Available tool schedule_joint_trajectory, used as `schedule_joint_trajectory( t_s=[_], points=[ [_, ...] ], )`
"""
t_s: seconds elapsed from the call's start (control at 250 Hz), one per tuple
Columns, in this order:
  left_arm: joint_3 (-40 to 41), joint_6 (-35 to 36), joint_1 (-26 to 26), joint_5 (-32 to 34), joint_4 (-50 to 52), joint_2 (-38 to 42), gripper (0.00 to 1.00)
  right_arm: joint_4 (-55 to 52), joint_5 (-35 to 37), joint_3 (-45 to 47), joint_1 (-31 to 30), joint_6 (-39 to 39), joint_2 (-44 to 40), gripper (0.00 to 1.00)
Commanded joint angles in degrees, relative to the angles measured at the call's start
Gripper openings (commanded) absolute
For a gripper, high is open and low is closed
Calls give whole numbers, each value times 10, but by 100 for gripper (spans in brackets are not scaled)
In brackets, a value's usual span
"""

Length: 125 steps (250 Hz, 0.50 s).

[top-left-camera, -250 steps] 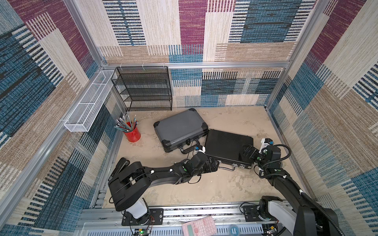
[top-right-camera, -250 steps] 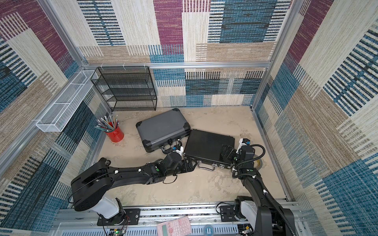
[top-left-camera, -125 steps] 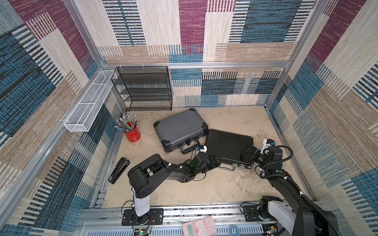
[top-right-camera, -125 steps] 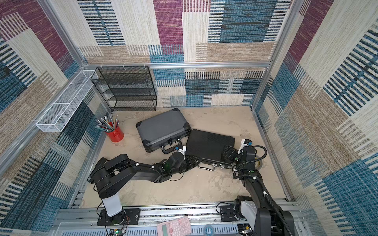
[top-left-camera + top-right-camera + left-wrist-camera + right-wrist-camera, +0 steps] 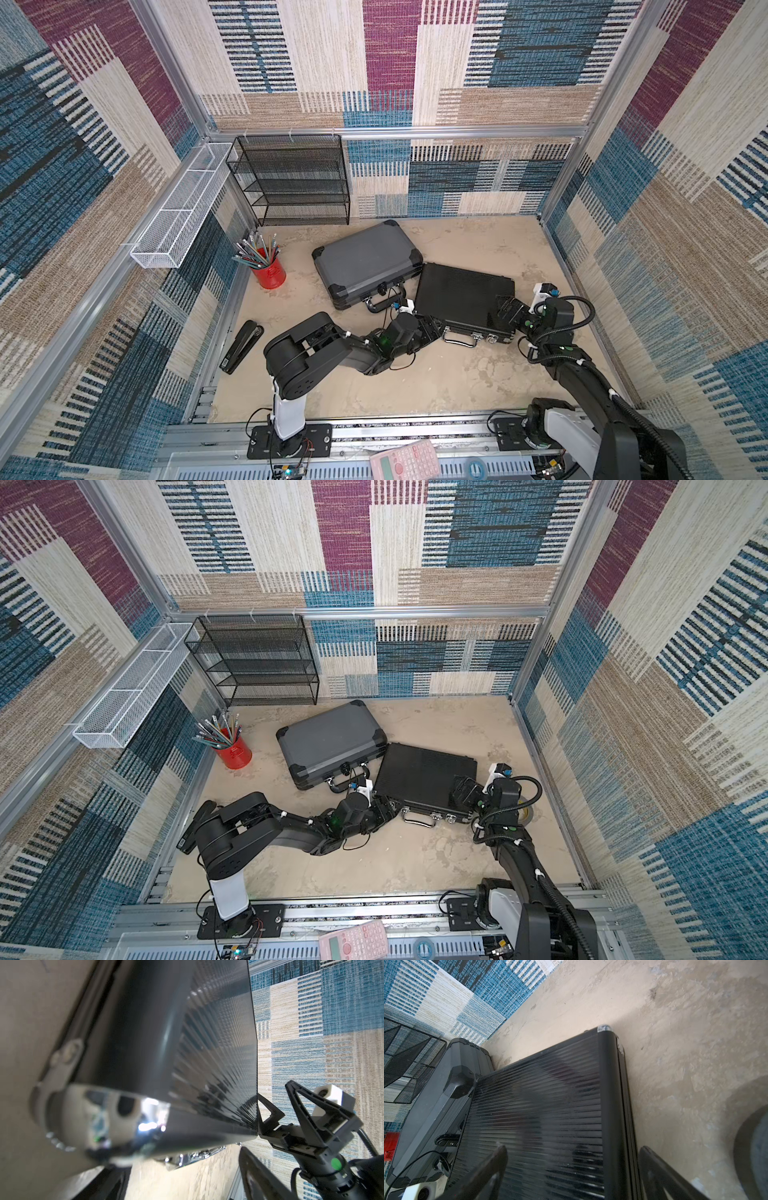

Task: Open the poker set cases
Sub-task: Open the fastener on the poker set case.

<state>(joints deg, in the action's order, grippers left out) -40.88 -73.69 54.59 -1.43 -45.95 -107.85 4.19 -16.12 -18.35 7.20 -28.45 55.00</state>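
On the desk [image 5: 457,386], in both top views, the two poker set cases lie flat at mid-desk with their lids shut. The grey case [image 5: 365,262] sits far and left. The black case [image 5: 461,295] sits to its right, with its far left corner touching the grey case's near right corner cap.

My left hand [image 5: 430,328] is at the black case's near left corner, fingers spread about it. The blurred left wrist view does not let me tell whether they touch it. My right hand [image 5: 509,311] is spread wide and straddles the same case's right edge by the near right corner, one finger over the ribbed lid and one beyond the side wall.

Risks, as I judge them:
- If I lift the lid while a silver latch [image 5: 492,339] is still fastened, the whole case would tilt or drag instead of opening.
- A sideways shove would drive it into the grey case, since the two already touch.
- My left wrist's cable lies beside the grey case's handle [image 5: 374,308] and could snag there.

Compared with one second ago, my left arm, then stretched low along the desk, now has its elbow folded up over its base. A black stapler [image 5: 241,347] that it covered now shows at the near left. Both cases and my right hand have not moved, and my left hand stays at the same corner.
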Motion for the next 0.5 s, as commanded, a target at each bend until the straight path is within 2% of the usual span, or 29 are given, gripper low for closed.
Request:
schedule_joint_trajectory(
  t_s=[0.0, 0.288, 0.496],
  points=[
    [3, -11, -3, 5, -19, -6, 82, 4, -9, 0, 0, -1, -2, 99],
    [19, -23, -19, -15, -58, -23, 79, 0, -6, 1, 0, 0, -10, 99],
    [8, -39, -29, -73, -147, -73, 73, 3, -11, -4, 0, -1, -4, 99]
  ],
)
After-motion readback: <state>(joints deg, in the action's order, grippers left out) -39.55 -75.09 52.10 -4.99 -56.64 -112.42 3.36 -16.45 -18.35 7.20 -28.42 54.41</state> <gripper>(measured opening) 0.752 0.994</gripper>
